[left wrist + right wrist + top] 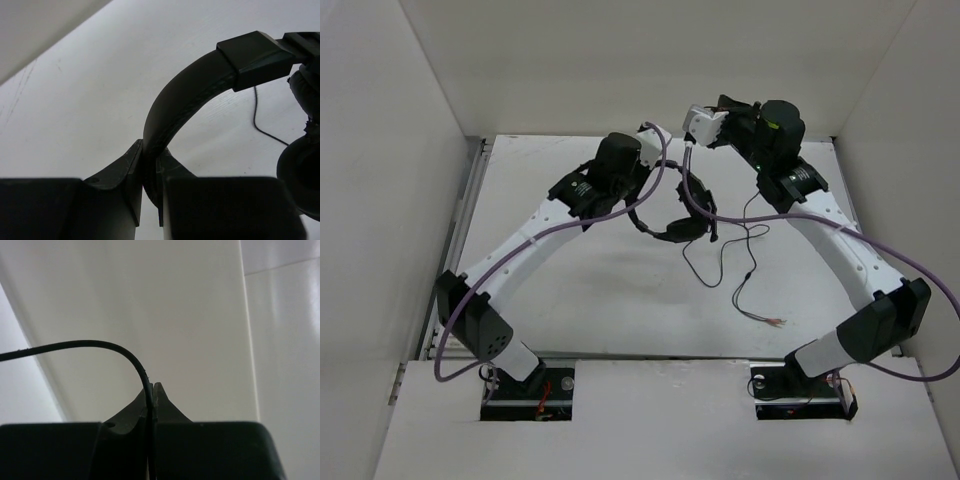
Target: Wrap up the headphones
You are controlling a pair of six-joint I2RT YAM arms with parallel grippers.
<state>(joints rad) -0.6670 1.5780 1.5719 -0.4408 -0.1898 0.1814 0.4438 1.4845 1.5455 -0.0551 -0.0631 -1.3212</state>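
Note:
The black headphones hang above the table's middle. My left gripper is shut on their curved headband; the jaws pinch the band, and the earcups hang at the right. My right gripper is raised at the back and shut on the thin black cord, which runs between its fingertips. From there the cord drops to the upper earcup. The rest of the cord lies in loops on the table and ends in reddish wire tips.
White walls enclose the white table on the left, back and right. Purple cables run along both arms. The arm bases stand at the near edge.

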